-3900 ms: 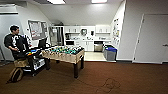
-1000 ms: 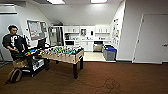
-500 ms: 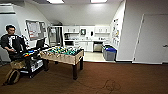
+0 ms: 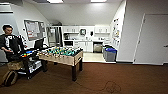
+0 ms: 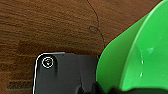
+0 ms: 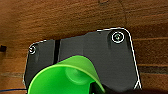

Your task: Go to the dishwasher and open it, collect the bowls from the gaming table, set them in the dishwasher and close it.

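Close against the left wrist sits a wide bright green bowl (image 5: 135,60), its rim rising from the dark gripper parts at the frame edge; it looks carried by the left arm, though the fingers themselves cannot be made out, so how far they are closed on it I cannot tell. The right wrist view shows a smaller green bowl (image 6: 66,77) in the same way, hard against the robot's dark plate, and again the grip is probably a hold on its rim but is not plainly visible. Both arms seem lowered, their cameras looking down at brown wood-patterned floor (image 5: 45,22). So the collecting appears at least partly done: two bowls are in hand and still have to reach the dishwasher (image 4: 98,47), which is likely the grey-fronted unit in the far kitchenette, too small to tell whether it stands open. Between lie a foosball table (image 4: 61,55), a standing person (image 4: 9,42) and blue-lidded bins (image 4: 110,53).
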{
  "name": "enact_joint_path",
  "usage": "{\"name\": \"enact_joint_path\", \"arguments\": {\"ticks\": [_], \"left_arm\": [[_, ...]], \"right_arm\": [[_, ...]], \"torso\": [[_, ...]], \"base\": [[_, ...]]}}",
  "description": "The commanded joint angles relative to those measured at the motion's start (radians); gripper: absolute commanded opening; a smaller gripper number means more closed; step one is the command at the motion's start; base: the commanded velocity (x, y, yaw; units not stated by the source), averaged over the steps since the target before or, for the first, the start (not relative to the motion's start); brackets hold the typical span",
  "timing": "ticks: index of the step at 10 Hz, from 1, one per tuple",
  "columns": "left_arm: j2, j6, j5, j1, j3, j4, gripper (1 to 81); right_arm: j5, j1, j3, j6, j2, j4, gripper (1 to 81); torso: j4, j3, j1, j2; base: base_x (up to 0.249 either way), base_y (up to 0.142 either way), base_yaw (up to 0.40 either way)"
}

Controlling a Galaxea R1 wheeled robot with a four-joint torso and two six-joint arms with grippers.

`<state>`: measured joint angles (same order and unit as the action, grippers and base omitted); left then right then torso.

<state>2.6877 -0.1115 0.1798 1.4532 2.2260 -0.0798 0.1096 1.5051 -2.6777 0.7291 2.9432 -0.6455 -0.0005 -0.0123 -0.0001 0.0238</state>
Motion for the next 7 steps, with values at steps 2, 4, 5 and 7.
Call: {"name": "enact_joint_path", "arguments": {"ticks": [2, 4, 5, 7], "left_arm": [[-0.015, 0.0, -0.029, -0.067, -0.019, -0.02, 1.0], [-0.014, 0.0, -0.029, -0.066, -0.019, -0.02, 1.0], [-0.014, 0.0, -0.029, -0.067, -0.019, -0.02, 1.0], [-0.015, 0.0, -0.029, -0.067, -0.019, -0.02, 1.0]], "right_arm": [[-0.031, -0.062, -0.002, -0.004, -0.017, -0.011, 1.0], [-0.03, -0.062, -0.002, -0.004, -0.017, -0.011, 1.0], [-0.03, -0.062, -0.002, -0.004, -0.017, -0.011, 1.0], [-0.03, -0.061, -0.002, -0.004, -0.017, -0.011, 1.0]], "torso": [[0.0, 0.0, 0.0, 0.0], [0.0, 0.0, 0.0, 0.0], [0.0, 0.0, 0.0, 0.0], [0.0, 0.0, 0.001, 0.0]], "base": [[0.126, -0.084, 0.0], [0.131, -0.086, 0.0], [0.133, -0.087, 0.0], [0.133, -0.089, 0.0]]}}
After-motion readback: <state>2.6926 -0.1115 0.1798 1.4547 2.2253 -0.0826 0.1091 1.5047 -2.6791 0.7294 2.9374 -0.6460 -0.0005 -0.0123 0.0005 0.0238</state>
